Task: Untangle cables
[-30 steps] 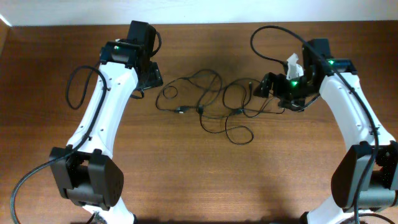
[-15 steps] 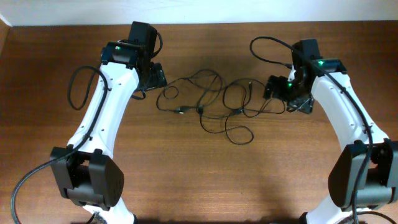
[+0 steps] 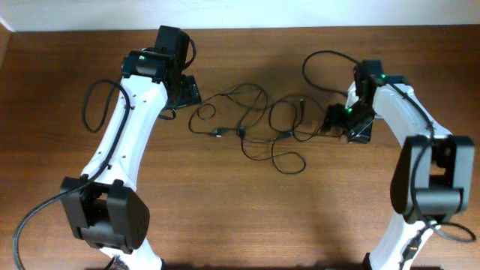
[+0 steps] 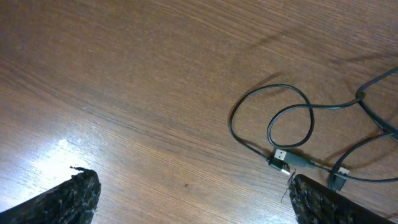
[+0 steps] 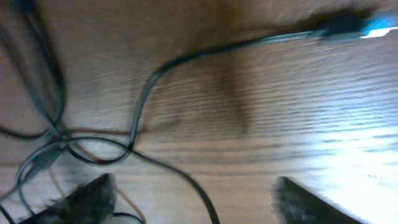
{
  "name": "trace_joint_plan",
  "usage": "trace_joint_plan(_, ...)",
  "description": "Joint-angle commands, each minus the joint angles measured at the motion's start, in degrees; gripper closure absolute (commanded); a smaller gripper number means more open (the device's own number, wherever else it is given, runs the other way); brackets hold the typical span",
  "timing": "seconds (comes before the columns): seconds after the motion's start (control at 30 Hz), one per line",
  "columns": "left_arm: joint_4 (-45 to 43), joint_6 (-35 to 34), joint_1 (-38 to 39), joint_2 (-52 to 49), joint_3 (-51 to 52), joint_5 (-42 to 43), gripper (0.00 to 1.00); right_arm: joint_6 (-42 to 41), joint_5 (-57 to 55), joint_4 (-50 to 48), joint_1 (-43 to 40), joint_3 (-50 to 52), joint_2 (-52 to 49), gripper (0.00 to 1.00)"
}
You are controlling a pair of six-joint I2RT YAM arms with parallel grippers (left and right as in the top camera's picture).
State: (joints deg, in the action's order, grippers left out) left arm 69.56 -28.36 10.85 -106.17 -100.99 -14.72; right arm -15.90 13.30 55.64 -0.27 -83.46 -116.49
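Black cables (image 3: 255,124) lie tangled on the counter (image 3: 225,217) in the overhead view's upper middle; the left tool (image 4: 193,202) gapes wide at their left end, while the right tool (image 5: 196,199) stands half-open astride one strand, likely next to pinch it and draw it rightward.

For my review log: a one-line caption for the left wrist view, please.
Open left end effector over the wooden table, looped black USB cable ahead.

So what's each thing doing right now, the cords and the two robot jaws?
Cables: tangled together, lying loose on the table.
Left jaws: wide open, nothing between them.
Right jaws: apart, one cord running between them, not pinched.
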Motion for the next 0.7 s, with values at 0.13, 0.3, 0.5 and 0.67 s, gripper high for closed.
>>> trace_joint_plan(0.13, -0.1, -0.3, 0.0, 2.0, 0.6, 0.6, 0.01, 0.5, 8.1, 0.0, 0.2, -1.4, -0.2, 0.96)
trace_joint_plan(0.3, -0.1, -0.3, 0.0, 2.0, 0.6, 1.0, 0.01, 1.0, 10.5, 6.0, 0.3, -10.8, 5.4, 0.96)
trace_joint_plan(0.5, -0.3, -0.3, 0.0, 1.9, 0.6, 1.0, 0.01, 2.6, 10.6, 14.8, 0.3, -28.1, 15.4, 0.96)
trace_joint_plan(0.67, -0.3, -0.3, 0.0, 1.9, 0.6, 1.0, 0.01, 2.6, 13.3, 12.4, 0.3, -38.3, 23.7, 0.96)
